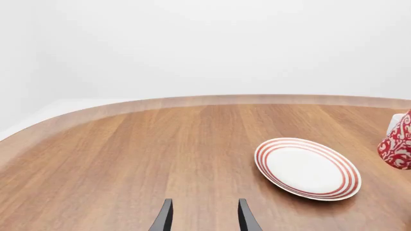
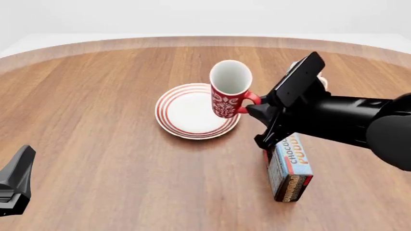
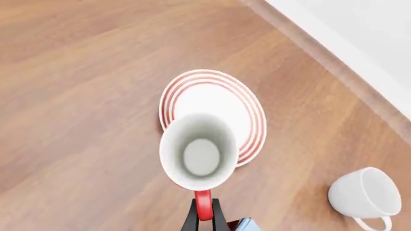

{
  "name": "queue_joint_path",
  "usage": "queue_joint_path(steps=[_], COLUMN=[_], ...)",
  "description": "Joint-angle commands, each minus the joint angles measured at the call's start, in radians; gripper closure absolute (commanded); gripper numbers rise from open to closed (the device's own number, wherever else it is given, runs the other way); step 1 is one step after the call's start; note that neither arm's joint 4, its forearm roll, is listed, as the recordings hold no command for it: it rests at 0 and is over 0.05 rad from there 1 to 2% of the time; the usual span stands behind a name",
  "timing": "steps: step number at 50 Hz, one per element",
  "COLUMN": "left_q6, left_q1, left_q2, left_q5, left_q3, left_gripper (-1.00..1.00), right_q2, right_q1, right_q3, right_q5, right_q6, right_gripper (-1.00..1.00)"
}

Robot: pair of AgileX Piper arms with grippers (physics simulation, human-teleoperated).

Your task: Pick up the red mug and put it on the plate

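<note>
The red mug (image 2: pixel 228 94), with a white pattern and white inside, hangs slightly tilted over the right rim of the plate (image 2: pixel 186 110). My right gripper (image 2: pixel 255 107) is shut on the mug's red handle (image 3: pixel 203 204). The right wrist view looks down into the mug (image 3: pixel 199 159), with the red-ringed plate (image 3: pixel 215 98) beneath and beyond it. I cannot tell whether the mug's base touches the plate. My left gripper (image 1: pixel 204 217) is open and empty at the near left (image 2: pixel 16 185). Its view shows the plate (image 1: pixel 307 168) and part of the mug (image 1: pixel 398 147).
A plain white mug (image 3: pixel 366 195) stands to the right of the plate, mostly hidden behind my right arm in the front view. A chocolate pudding box (image 2: pixel 290 168) lies under my right arm, near the front. The table's curved far edge (image 2: pixel 192 41) runs behind.
</note>
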State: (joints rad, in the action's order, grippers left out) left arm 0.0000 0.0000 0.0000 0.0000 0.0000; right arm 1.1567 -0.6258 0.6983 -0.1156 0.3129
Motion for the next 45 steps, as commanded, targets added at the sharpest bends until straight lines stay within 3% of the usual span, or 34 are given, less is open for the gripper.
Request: queue_joint_path(steps=[1, 20, 45], left_q6=[0.000, 0.000, 0.000], left_q1=[0.000, 0.000, 0.000], left_q2=[0.000, 0.000, 0.000], left_q5=[0.000, 0.000, 0.000], left_q3=[0.000, 0.000, 0.000], left_gripper=[-1.00, -1.00, -1.00], right_q2=[0.063, 0.201, 0.389], right_q1=[0.025, 0.042, 0.044], right_q3=[0.032, 0.086, 0.196], right_q5=[0.067, 0.174, 0.233], right_q6=[0.021, 0.024, 0.034], right_gripper=[1.00, 1.00, 1.00])
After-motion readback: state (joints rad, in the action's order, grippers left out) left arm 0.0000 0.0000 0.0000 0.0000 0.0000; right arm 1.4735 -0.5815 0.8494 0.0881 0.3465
